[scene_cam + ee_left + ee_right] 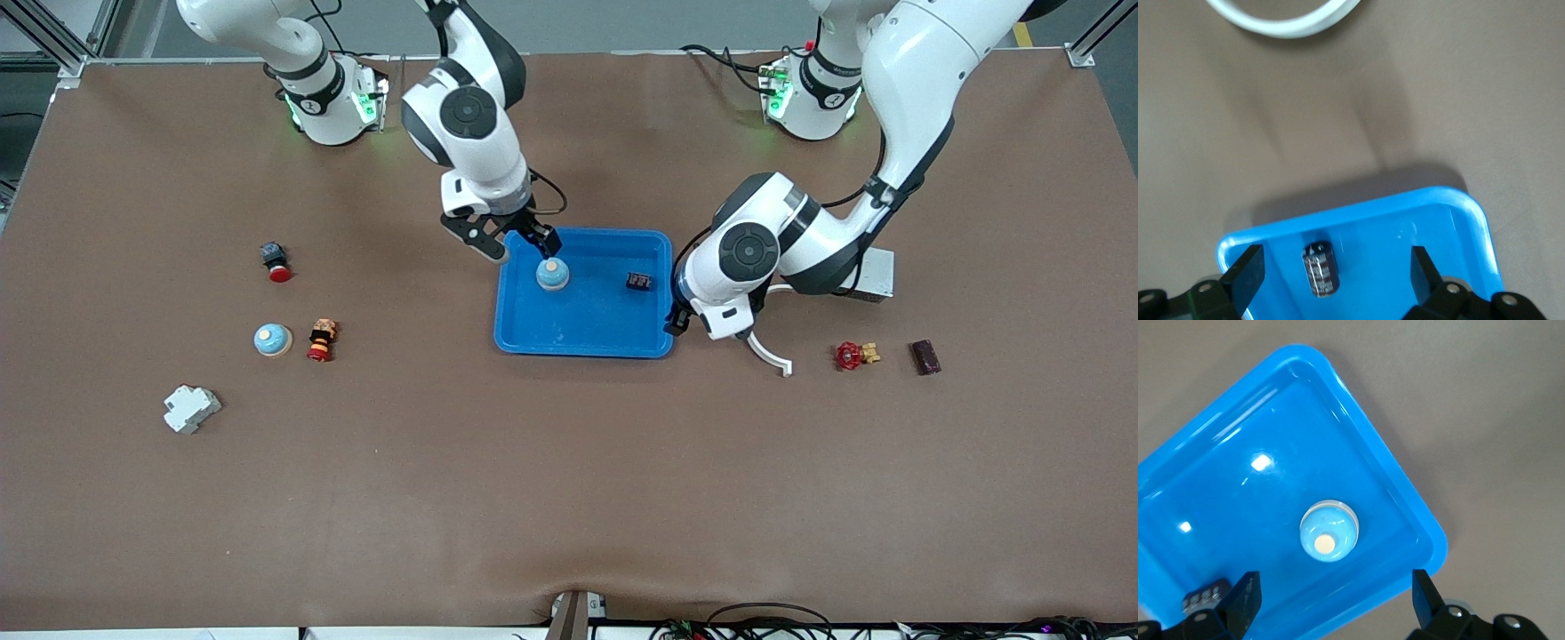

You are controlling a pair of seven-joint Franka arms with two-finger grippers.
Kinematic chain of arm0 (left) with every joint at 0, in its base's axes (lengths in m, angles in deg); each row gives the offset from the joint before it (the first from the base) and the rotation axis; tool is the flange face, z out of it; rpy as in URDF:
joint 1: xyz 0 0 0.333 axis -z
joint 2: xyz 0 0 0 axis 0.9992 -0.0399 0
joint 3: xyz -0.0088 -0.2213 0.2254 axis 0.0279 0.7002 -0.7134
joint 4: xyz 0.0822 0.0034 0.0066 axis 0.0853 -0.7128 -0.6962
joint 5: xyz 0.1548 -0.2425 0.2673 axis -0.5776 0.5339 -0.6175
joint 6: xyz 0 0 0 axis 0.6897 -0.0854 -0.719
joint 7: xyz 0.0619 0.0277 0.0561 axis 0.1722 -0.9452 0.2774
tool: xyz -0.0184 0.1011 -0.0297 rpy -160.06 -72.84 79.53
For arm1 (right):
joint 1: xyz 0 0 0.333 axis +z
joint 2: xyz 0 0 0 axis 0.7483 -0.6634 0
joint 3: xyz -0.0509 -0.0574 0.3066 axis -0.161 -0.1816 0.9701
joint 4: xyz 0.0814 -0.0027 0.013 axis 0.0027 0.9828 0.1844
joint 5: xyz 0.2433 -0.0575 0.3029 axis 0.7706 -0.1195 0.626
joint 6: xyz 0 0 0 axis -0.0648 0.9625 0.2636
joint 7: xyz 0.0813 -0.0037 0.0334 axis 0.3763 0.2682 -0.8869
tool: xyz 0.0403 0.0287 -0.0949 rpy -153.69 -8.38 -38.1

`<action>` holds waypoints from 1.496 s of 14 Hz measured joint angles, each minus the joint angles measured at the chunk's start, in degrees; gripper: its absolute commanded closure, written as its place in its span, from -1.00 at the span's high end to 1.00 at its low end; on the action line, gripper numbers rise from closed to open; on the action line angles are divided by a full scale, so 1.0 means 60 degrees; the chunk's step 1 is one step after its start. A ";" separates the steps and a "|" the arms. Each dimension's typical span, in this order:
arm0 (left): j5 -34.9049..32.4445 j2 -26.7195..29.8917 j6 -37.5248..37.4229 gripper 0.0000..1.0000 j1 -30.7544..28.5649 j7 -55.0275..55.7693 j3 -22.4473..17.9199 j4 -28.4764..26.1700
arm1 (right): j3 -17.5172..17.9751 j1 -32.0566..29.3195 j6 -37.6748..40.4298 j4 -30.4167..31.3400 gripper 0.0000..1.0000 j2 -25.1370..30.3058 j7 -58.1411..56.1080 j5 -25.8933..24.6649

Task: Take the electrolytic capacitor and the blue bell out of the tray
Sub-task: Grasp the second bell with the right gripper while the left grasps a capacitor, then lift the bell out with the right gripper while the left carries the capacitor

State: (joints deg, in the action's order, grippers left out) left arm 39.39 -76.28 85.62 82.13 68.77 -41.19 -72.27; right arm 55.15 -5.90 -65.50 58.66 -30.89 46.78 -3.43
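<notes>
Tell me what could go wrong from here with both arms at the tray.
1. The right gripper hangs with open jaws over the bell, which sits near the tray rim; a finger could catch the rim.
2. The capacitor is small and lies on its side, so it could roll out of the left gripper's open jaws.
3. Both arms work over one tray and could collide.

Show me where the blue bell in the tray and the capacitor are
blue bell [1328, 532], right wrist view, on its dome.
capacitor [1320, 269], left wrist view, on its dark body.
tray [582, 342], front view, on its bare floor.
</notes>
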 measured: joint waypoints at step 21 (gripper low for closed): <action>-0.1402 -0.1273 0.1173 -1.00 0.1725 0.2881 -0.0534 -0.0394 | -0.0086 0.0459 -0.0894 -0.1457 0.82 -0.2719 0.1753 -0.1572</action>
State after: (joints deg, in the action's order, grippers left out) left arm 30.98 -83.92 92.65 92.49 86.06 -44.40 -74.63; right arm 54.63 -3.15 -70.86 49.92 -47.20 57.29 -12.86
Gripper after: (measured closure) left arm 0.643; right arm 0.000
